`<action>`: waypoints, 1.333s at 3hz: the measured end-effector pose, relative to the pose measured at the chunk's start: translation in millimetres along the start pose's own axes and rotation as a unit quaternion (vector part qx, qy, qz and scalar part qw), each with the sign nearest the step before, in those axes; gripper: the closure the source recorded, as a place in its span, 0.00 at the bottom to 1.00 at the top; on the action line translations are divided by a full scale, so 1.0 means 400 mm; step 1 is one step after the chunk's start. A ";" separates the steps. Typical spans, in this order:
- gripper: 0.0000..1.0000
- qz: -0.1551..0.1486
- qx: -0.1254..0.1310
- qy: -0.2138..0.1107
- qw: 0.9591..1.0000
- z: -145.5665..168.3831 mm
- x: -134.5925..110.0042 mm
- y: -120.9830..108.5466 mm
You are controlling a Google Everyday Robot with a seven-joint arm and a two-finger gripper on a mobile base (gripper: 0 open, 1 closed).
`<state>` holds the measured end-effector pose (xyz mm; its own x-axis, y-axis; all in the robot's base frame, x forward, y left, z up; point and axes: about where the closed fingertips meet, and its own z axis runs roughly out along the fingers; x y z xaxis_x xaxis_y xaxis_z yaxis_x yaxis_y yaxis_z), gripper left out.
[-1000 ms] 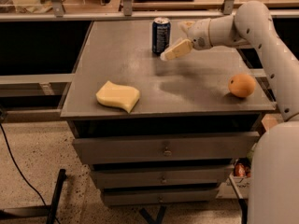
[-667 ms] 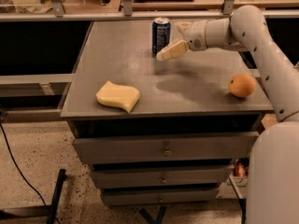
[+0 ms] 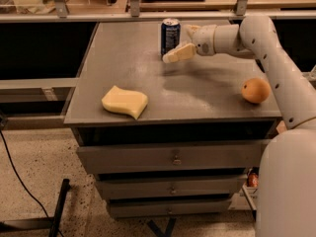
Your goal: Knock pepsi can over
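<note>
Three things on the table (image 3: 207,95): pepsi can (image 3: 170,36), sponge (image 3: 124,101), orange (image 3: 256,90).
Pepsi can: upright, well in from the far edge, around mid-width.
Gripper (image 3: 178,44): just right of the can, fingers apart, nearer fingertip low beside the can; contact unclear.
Sponge: near left.
Orange: right, well apart from the can.
</note>
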<state>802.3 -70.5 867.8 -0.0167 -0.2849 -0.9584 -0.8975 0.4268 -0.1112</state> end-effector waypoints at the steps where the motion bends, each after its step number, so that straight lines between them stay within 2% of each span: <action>1: 0.00 0.006 0.006 -0.011 1.000 0.007 -0.005 -0.015; 4: 0.00 0.018 0.014 -0.026 0.999 0.038 -0.004 -0.026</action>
<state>818.4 -61.3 866.5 -0.0255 -0.2247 -0.9741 -0.8836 0.4608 -0.0831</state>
